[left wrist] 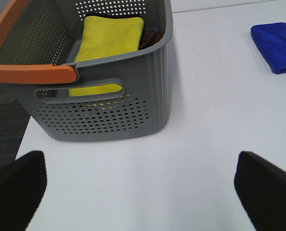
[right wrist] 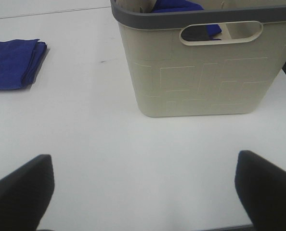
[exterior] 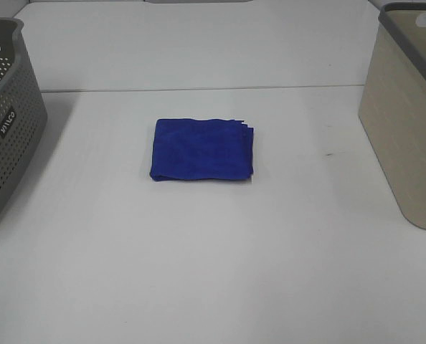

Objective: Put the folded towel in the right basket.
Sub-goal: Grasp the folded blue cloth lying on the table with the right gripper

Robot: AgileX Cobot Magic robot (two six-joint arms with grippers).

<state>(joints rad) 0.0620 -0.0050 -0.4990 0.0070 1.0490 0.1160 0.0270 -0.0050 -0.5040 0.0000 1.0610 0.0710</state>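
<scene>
A folded blue towel (exterior: pixel 202 150) lies flat in the middle of the white table; it also shows in the left wrist view (left wrist: pixel 279 45) and the right wrist view (right wrist: pixel 14 62). The beige right basket (exterior: pixel 406 107) with a grey rim stands at the table's right edge, and the right wrist view (right wrist: pixel 203 67) shows blue cloth inside it. My left gripper (left wrist: pixel 140 192) is open and empty in front of the left basket. My right gripper (right wrist: pixel 143 190) is open and empty in front of the beige basket. Neither gripper shows in the exterior high view.
A grey perforated basket (exterior: pixel 3 115) stands at the table's left edge; the left wrist view (left wrist: pixel 104 91) shows an orange handle and a yellow towel (left wrist: pixel 109 38) inside it. A second table surface (exterior: pixel 199 43) lies behind.
</scene>
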